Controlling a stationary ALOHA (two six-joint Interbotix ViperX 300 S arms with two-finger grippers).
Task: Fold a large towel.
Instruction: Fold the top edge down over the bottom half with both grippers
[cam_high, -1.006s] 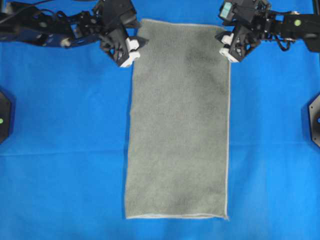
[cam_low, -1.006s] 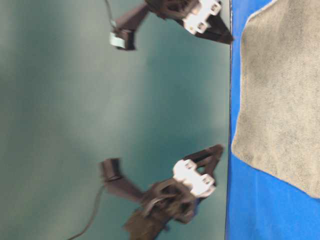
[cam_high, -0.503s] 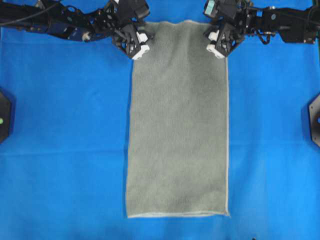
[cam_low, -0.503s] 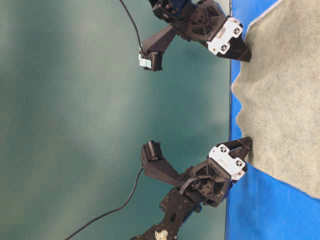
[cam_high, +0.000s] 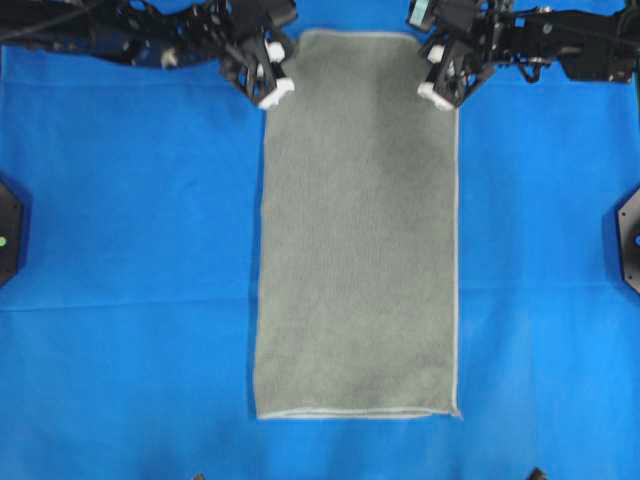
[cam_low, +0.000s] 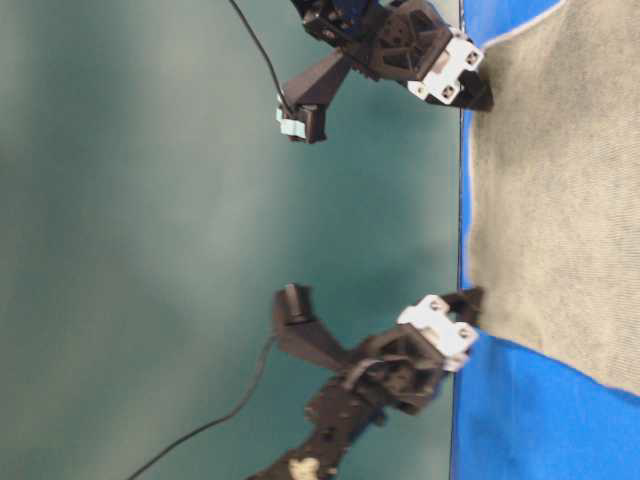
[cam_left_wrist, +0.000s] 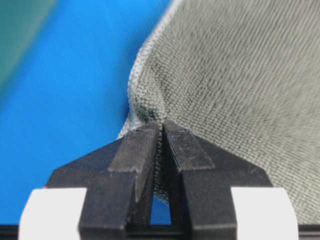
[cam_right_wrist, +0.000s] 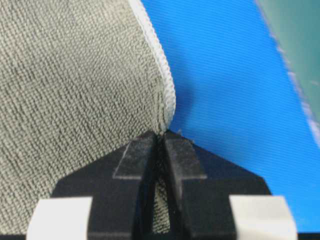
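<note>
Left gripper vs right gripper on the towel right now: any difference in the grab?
The left gripper pinches the towel at its left far corner, the right gripper at its right far corner. In the left wrist view the pinched cloth bunches into a raised ridge; in the right wrist view only the hem curls in. Both are shut on the edge.

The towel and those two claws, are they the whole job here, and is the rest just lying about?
Part of the job:
- towel
- left gripper, shut on one far corner
- right gripper, shut on the other far corner

Just there:
- blue sheet under the towel
- black mounts at the sides
</note>
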